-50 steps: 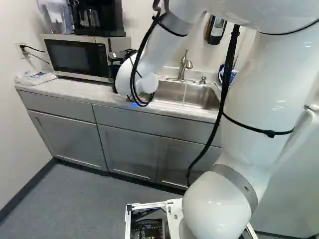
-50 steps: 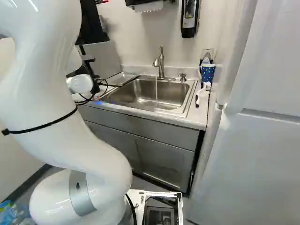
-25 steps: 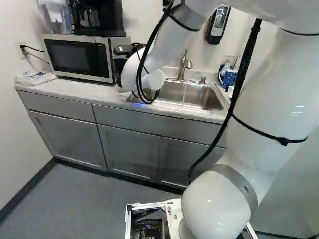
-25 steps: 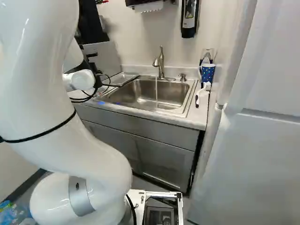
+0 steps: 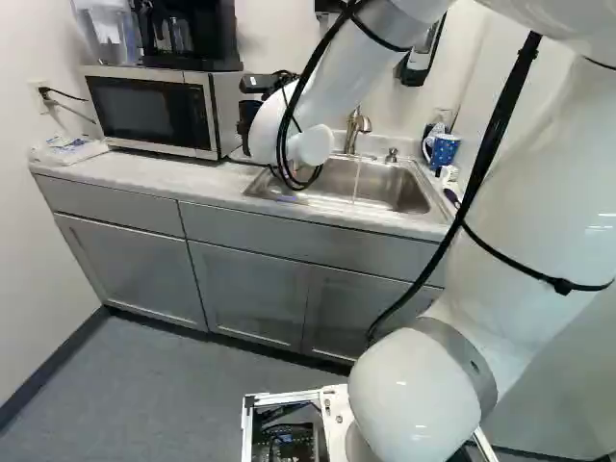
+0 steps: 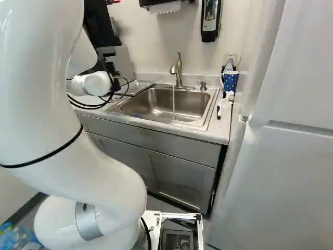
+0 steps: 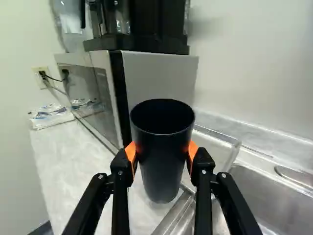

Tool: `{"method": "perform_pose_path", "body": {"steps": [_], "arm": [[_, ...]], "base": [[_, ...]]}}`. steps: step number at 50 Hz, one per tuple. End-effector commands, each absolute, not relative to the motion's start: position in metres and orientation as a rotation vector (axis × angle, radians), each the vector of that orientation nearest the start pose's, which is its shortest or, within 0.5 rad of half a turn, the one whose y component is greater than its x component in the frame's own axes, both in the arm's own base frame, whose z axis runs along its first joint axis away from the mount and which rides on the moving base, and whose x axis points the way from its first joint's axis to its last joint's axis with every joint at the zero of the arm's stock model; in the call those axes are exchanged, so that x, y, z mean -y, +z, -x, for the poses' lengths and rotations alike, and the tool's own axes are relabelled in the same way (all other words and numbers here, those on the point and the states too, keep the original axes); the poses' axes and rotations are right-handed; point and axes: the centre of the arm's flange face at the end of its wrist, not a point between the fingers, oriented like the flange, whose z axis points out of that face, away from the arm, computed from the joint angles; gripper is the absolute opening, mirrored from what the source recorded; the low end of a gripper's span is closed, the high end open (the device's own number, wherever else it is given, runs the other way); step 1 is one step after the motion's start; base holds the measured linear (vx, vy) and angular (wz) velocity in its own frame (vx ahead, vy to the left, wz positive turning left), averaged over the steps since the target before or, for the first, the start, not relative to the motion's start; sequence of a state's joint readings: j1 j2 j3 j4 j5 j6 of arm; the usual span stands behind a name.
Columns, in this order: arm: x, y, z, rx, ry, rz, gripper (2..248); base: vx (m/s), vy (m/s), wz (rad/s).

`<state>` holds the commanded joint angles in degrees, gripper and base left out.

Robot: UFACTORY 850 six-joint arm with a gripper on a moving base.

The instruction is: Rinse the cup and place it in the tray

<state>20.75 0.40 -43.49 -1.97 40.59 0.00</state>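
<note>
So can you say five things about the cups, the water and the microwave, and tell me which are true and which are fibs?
1. The claw is holding a dark cup. True.
2. The dark cup is upside down. False: its open end is up.
3. Water is running from the faucet. True.
4. The blue spotted mug is in the sink. False: it stands on the counter beside the sink.
5. The coffee maker is on top of the microwave. True.

left/right base: behind arm (image 5: pixel 414 385), ahead-down, farther | shared: sink (image 6: pixel 190 107) | wrist: close, facing microwave (image 7: pixel 159 73)
</note>
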Motion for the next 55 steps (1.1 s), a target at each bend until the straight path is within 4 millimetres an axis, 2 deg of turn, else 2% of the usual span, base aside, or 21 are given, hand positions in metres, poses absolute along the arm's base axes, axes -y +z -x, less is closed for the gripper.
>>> {"method": "perform_pose_path", "body": {"steps": [18,46,55], "arm": [[-0.148,0.561,-0.47,0.337,-1.991,2.13,120],[-0.106,0.56,-0.486,0.24,-2.03,2.19,120],[-0.093,0.554,-0.492,0.211,-2.032,2.218,120]], "base": [[0.0,0.0,0.0],[0.0,0.0,0.0],[0.0,0.0,0.0]]}}
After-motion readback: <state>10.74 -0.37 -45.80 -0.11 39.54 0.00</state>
